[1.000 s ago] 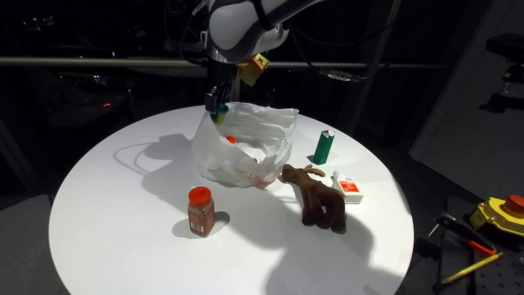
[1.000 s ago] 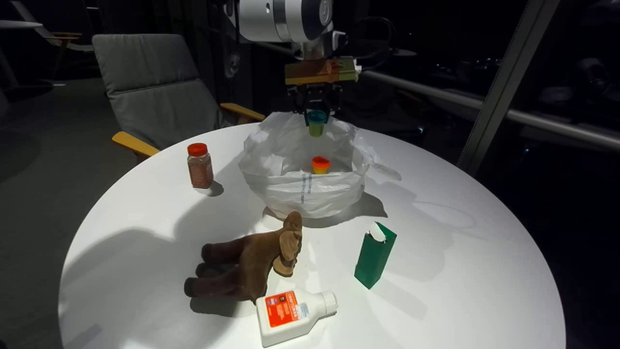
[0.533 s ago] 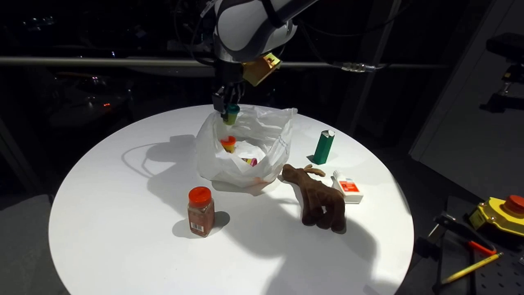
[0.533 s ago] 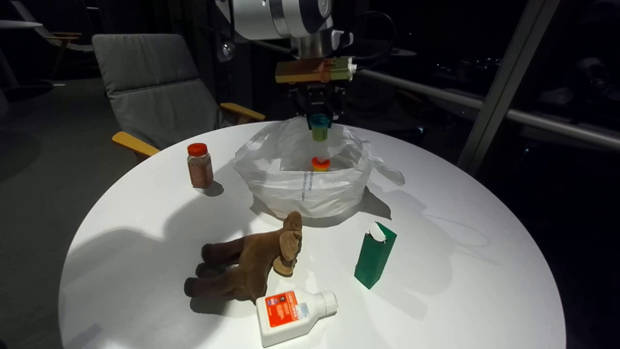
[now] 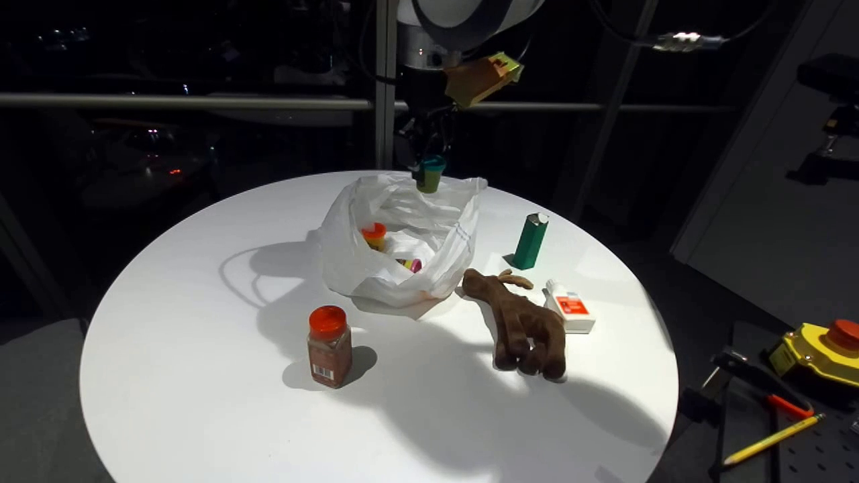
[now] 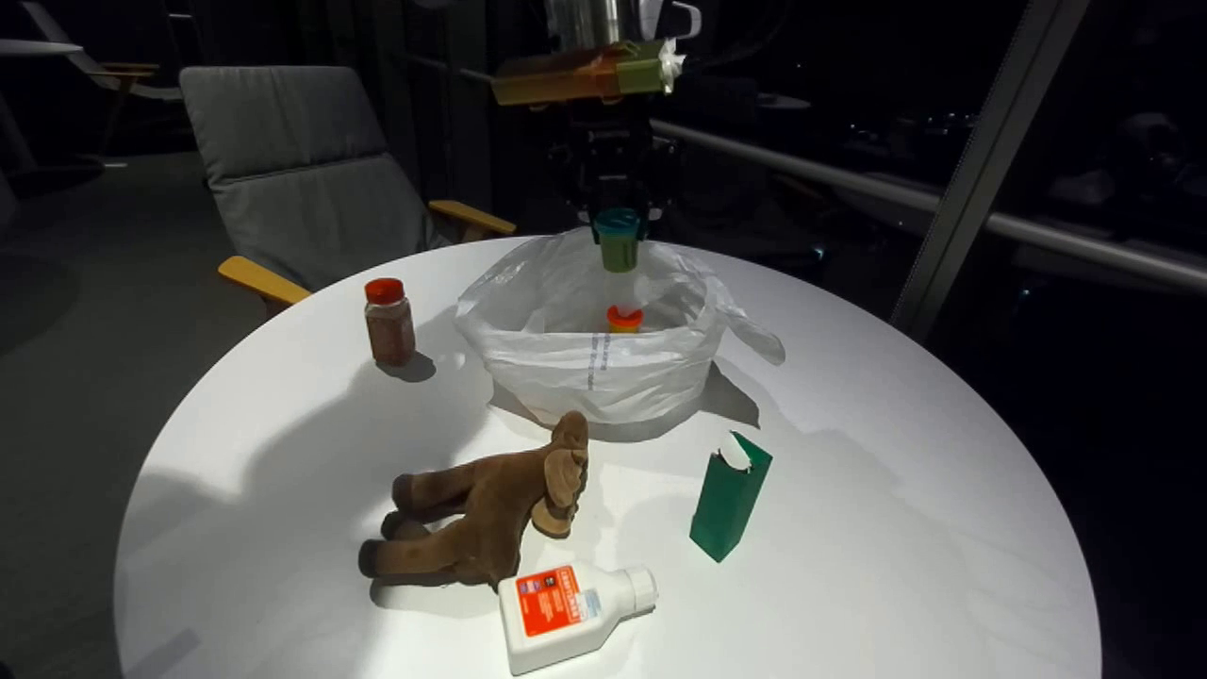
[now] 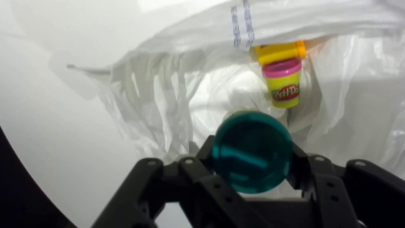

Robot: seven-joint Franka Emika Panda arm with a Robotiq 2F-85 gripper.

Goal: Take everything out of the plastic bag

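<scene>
Pincer (image 7: 252, 152): grips green tub (image 6: 619, 255), teal lid up, over the mouth of the bag (image 6: 641, 377).
In bag: orange-lidded tub (image 5: 374, 237); pink-lidded tub (image 7: 284, 85), just beside yellow tub (image 7: 275, 52).
On tabletop (image 6: 943, 585), outside bag: red-capped jar (image 6: 390, 332); plush (image 6: 502, 495), lying; bottle (image 6: 566, 618), just beside plush; box (image 6: 728, 509), standing.

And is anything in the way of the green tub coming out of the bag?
Maybe the bag: the green tub, held in the pincer, hangs at its mouth, and I can't tell whether the tub's bottom clears the rim. Nothing else visible blocks it.
</scene>
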